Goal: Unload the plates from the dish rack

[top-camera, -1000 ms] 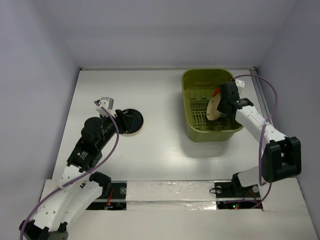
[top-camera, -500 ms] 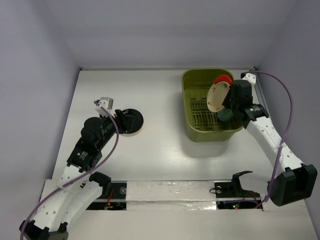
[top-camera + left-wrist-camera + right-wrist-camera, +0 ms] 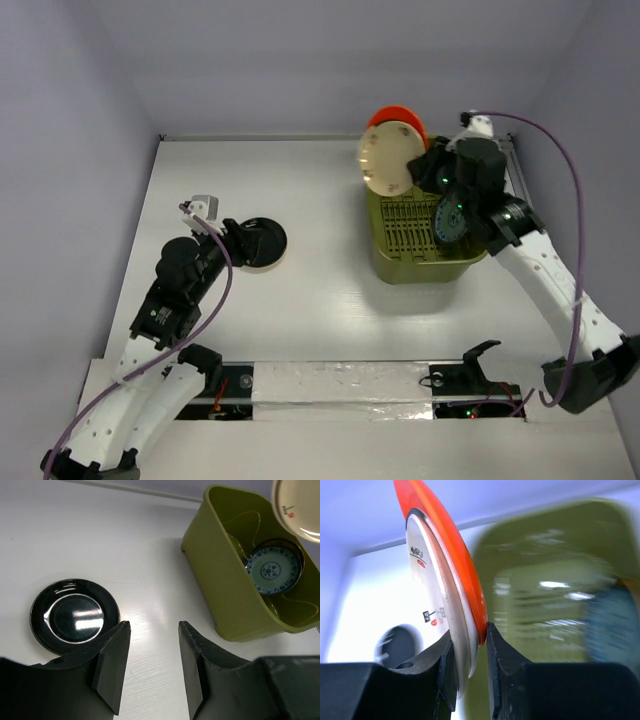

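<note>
Two plates are pinched together in my right pincer [image 3: 470,642]: a beige plate [image 3: 437,595] backed by an orange-red plate [image 3: 455,565]. Both stand on edge, with my fingers [image 3: 502,680] pressing their lower rims from either side. From above, the pair hangs in the air over the 11 o'clock corner of the dish rack [image 3: 420,268], clear of its walls. The beige face is turned toward 8 o'clock and the orange-red rim shows behind it at 12 o'clock.

One blue-teal plate [image 3: 446,218] is inside the rack, leaning tilted against the wall on its 3 o'clock side, just below my right wrist. The rack itself stands at about 2 o'clock on the table [image 3: 320,190].

My left pincer [image 3: 151,630] has its jaws apart with nothing between them, only bare tabletop. It hangs low at the table's 9 o'clock side, next to a black plate [image 3: 75,616] that lies flat there. Through my left wrist camera that plate sits at 10 o'clock from my left fingertip, whose edge overlaps its rim. I cannot tell whether the two touch.
</note>
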Controlling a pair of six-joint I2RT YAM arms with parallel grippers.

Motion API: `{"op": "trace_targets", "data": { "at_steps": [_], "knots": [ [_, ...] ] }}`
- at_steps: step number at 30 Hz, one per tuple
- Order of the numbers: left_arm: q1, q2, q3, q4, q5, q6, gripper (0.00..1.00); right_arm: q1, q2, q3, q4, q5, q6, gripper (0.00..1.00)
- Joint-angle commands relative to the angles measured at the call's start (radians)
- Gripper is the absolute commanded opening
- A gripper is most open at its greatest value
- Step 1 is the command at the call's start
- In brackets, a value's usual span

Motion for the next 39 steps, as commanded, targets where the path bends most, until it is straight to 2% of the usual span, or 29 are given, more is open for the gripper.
{"op": "trace_targets", "data": {
  "at_steps": [1, 8, 14, 22, 27, 33, 37, 39],
  "knots": [
    [0.009, -0.039, 0.039, 0.041, -0.035, 0.006, 0.4, 0.13, 0.126, 0.078, 0.207, -0.146, 0.073, 0.0],
    [0.009, -0.103, 0.088, 0.0, -0.158, 0.031, 0.39, 0.312, 0.465, 0.183, 0.415, -0.266, 0.24, 0.0],
    [0.009, -0.134, 0.053, 0.017, -0.166, 0.023, 0.39, 0.414, 0.731, 0.321, 0.435, -0.359, 0.371, 0.0],
    [0.009, -0.145, 0.022, 0.026, -0.153, 0.014, 0.39, 0.446, 0.887, 0.243, 0.612, -0.419, 0.523, 0.0],
    [0.009, -0.149, 0.019, 0.027, -0.147, 0.011, 0.39, 0.457, 0.915, 0.226, 0.603, -0.392, 0.546, 0.0],
    [0.009, -0.149, 0.017, 0.027, -0.141, 0.011, 0.39, 0.457, 0.934, 0.224, 0.55, -0.35, 0.538, 0.14],
    [0.009, -0.148, 0.017, 0.029, -0.133, 0.011, 0.39, 0.466, 0.946, 0.218, 0.516, -0.352, 0.526, 0.32],
    [0.009, -0.149, 0.017, 0.029, -0.132, 0.013, 0.39, 0.466, 0.941, 0.204, 0.51, -0.341, 0.514, 0.36]
  ]
}}
